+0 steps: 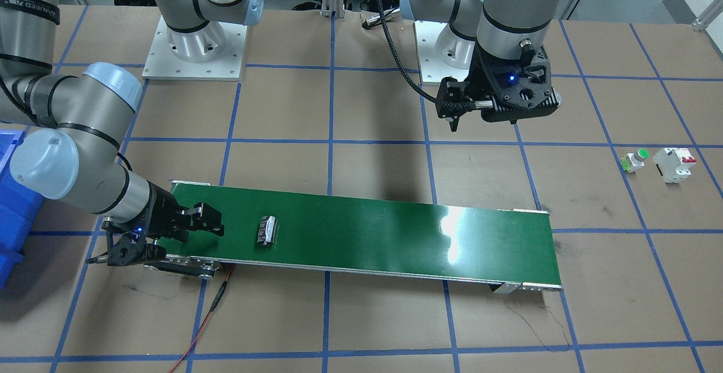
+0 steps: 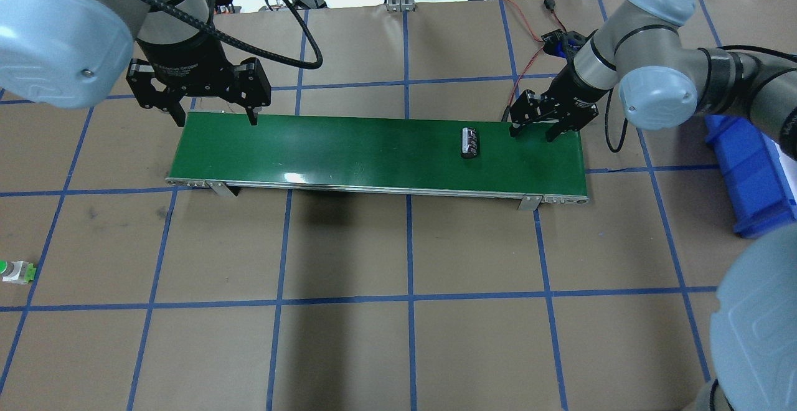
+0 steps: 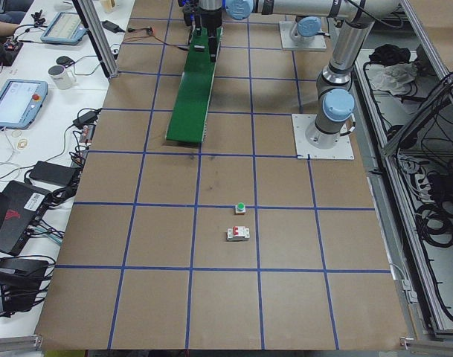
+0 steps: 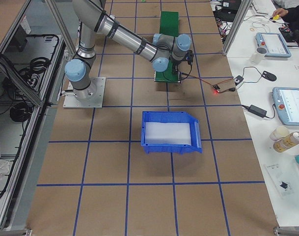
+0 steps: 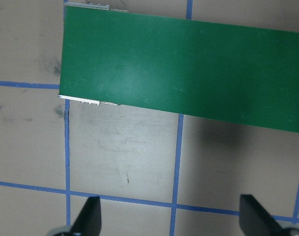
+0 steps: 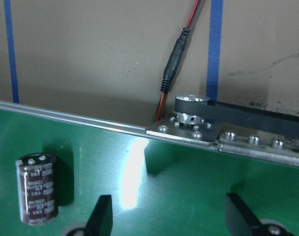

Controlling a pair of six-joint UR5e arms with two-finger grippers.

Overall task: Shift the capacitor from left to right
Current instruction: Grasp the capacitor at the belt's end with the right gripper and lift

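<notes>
A robotics lab: a paper-covered table (image 3: 286, 297) gridded in blue tape (image 2: 411, 297), teach pendants (image 4: 289, 105) on white side benches (image 4: 267, 147) (cables (image 3: 438, 223) trailing everywhere).

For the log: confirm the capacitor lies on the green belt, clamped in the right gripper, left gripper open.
Not clamped. The right wrist view shows the capacitor lying on the green belt free, beside the open right gripper; left gripper open.

txt: none legible | capacitor (image 6: 37, 191) print: pale, too blurred to read
</notes>
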